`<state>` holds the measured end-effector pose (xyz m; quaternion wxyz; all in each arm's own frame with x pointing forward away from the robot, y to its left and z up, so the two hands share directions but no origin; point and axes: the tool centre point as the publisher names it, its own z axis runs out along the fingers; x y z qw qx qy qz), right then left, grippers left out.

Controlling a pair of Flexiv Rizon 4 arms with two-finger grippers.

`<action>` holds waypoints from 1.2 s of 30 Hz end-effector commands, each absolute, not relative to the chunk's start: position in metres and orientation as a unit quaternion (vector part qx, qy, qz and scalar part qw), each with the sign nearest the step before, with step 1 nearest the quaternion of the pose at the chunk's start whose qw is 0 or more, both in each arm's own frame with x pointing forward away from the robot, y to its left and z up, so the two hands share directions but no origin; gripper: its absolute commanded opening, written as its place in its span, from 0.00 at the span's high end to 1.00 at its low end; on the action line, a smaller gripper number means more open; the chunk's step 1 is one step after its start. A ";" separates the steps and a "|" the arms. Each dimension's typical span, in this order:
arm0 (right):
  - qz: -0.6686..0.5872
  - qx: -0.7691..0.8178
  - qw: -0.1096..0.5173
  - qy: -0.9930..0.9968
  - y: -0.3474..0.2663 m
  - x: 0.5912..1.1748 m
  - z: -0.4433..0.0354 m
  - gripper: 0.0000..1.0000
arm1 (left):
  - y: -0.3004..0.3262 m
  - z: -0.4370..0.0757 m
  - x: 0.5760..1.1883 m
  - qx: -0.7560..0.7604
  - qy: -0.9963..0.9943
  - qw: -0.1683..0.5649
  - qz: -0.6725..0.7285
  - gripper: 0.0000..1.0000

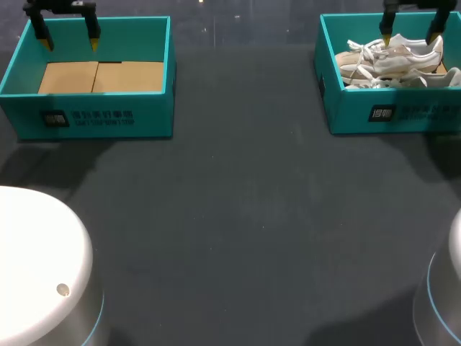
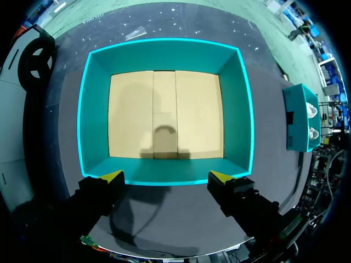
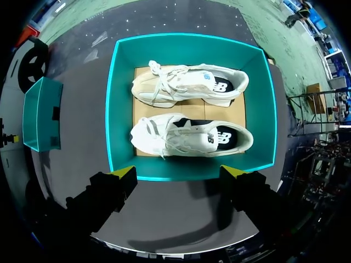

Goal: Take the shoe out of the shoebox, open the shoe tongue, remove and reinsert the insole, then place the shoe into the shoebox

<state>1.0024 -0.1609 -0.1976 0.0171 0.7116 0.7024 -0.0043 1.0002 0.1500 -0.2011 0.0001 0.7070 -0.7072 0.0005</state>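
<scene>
1. Above the left teal cardboard shoebox (image 1: 101, 115) (image 2: 164, 55), my left gripper (image 1: 70, 40) (image 2: 165, 178) hangs with its yellow-tipped fingers wide apart, holding nothing.
2. Left shoebox sits on the dark grey table (image 1: 252, 216); its tan cardboard floor shows.
3. My right gripper (image 1: 409, 32) (image 3: 180, 174) hangs above the right teal cardboard shoebox (image 1: 346, 108) (image 3: 122, 98), fingers spread and clear of everything.
4. Right shoebox holds two lace-up sneakers side by side on its tan floor, toes pointing the same way.
5. White sneaker with dark lining (image 3: 192, 137) lies nearer my right gripper; cream-and-white sneaker (image 3: 186, 87) lies beyond it, just beside it.
6. Head view: both sneakers show as a white heap with loose laces, and I cannot tell them apart there.
7. The two shoeboxes stand well apart at the table's far side.
</scene>
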 end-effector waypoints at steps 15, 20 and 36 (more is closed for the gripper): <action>-0.014 0.748 0.045 0.662 -0.237 1.012 -0.215 0.00 | 0.150 -0.200 1.000 0.707 -0.707 0.000 0.000 0.00; -0.017 0.760 0.042 0.648 -0.254 1.014 -0.225 0.00 | 0.150 -0.200 1.000 0.707 -0.707 0.000 0.000 0.00; -0.026 0.787 0.020 0.616 -0.284 1.018 -0.257 0.10 | 0.150 -0.200 1.000 0.707 -0.707 0.000 0.000 0.00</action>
